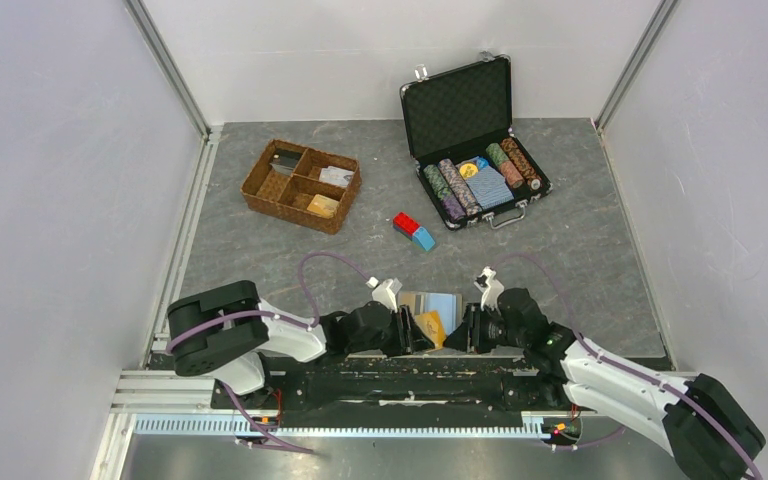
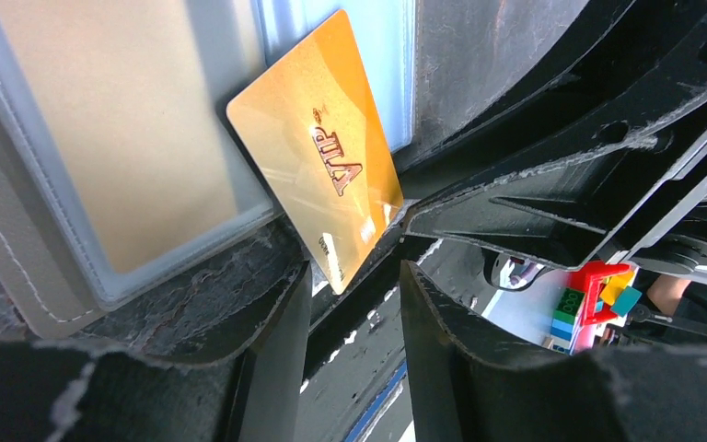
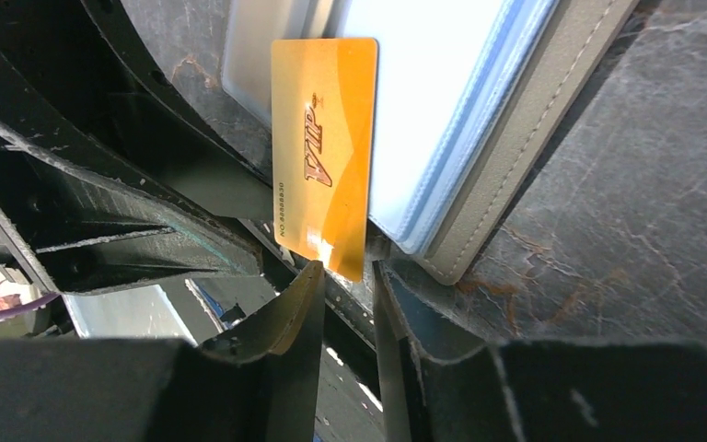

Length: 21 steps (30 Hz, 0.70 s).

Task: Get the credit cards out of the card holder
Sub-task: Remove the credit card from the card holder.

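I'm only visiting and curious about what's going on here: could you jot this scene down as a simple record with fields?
Holder: flat grey-tan bifold card holder, lying open on the grey table
Card: orange-gold plastic VIP card, jutting past the holder's edge
Left fingers: apart, card's corner at their gap
Right fingers: apart, narrower gap, card's edge just ahead
Elsewhere: brown wicker tray, open black chip case

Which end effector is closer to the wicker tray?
Left. In the top view, the left end effector is below and right of the tray; the right end effector lies farther right.
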### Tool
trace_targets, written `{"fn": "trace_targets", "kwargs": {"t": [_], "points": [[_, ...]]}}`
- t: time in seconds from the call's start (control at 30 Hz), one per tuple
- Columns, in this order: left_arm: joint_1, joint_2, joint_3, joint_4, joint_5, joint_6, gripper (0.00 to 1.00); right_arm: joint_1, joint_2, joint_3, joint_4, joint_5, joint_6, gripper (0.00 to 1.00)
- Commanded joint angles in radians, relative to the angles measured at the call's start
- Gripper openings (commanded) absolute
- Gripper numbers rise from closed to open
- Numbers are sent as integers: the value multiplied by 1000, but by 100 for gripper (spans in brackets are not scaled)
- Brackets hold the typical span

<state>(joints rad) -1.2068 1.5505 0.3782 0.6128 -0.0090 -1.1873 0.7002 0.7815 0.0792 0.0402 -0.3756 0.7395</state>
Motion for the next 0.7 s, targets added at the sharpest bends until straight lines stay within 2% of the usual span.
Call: {"fn": "trace_targets", "kwargs": {"t": [0.0, 0.23, 0.5, 0.67], "points": [[-8, 29, -2, 10, -26, -29, 47, 26, 14, -30, 139, 2, 67, 27], [-8, 26, -32, 76, -30, -51, 46, 54, 32, -58, 224, -4, 114, 15], [-8, 12, -96, 249, -31, -80, 36, 91, 69, -69, 299, -12, 145, 11], [-8, -13, -140, 362, -30, -77, 19, 100, 73, -74, 358, -34, 173, 6]]}}
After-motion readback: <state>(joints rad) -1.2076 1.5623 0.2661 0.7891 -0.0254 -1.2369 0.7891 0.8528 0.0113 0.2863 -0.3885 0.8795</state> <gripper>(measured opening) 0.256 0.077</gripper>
